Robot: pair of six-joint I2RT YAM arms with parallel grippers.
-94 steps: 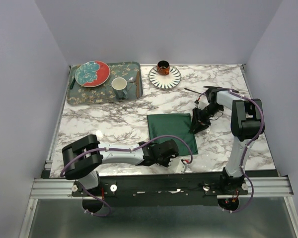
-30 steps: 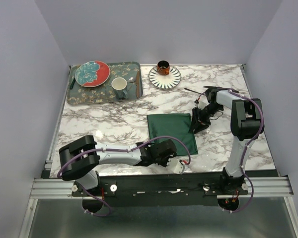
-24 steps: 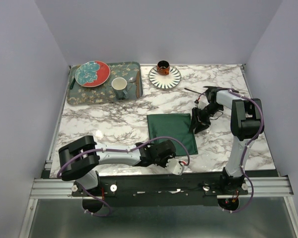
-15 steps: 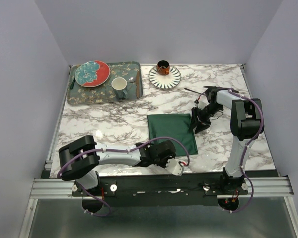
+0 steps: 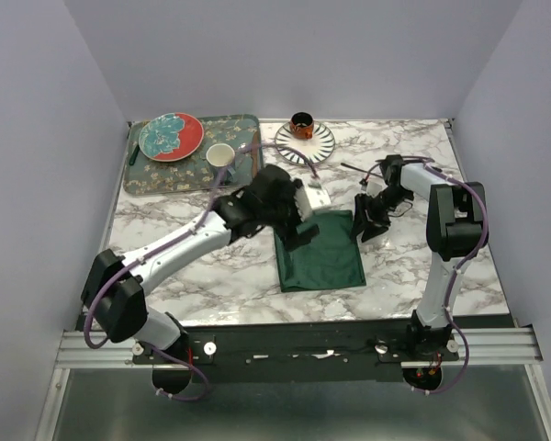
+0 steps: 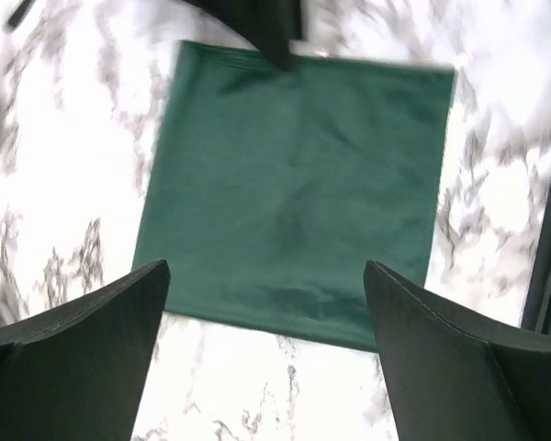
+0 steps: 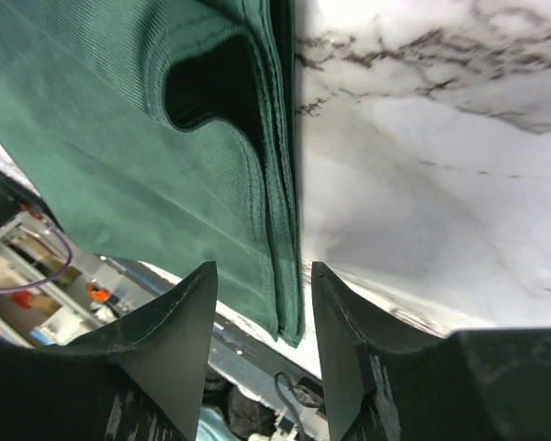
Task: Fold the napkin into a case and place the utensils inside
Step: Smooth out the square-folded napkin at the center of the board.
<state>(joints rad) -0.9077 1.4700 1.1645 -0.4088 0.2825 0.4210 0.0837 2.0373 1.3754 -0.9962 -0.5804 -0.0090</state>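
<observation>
- The napkin (image 5: 326, 262) lies flat on the marble-patterned surface (image 5: 165, 239), near the front edge and right of centre; it is dark green, roughly square, and folded; the right wrist view shows the napkin (image 7: 119, 138) as several stacked layers along one edge, with a dark gap opening between them
- The left end effector (image 5: 301, 231) hangs over the far left part of the napkin; its fingers are spread wide with nothing between them; in its own view the left end effector (image 6: 262, 276) looks down on the napkin (image 6: 294, 184), one finger (image 6: 83, 358) at each lower corner of the picture
- The right end effector (image 5: 363, 225) sits at the napkin's far right corner; in its own view the right end effector (image 7: 262, 280) has its fingers partly apart, straddling the layered edge; a gap shows on both sides of the cloth, so it does not look clamped
- A slim black utensil (image 5: 354, 168) lies on the surface beyond the right arm, apart from the napkin; only part of it shows
- A floral-patterned tray (image 5: 165, 175) stands at the far left, carrying a red plate (image 5: 170, 136) with a teal flower design and a pale cup (image 5: 220, 156)
- Just right of the tray, a striped plate (image 5: 320, 145) bears a small dark cup (image 5: 301, 122)
</observation>
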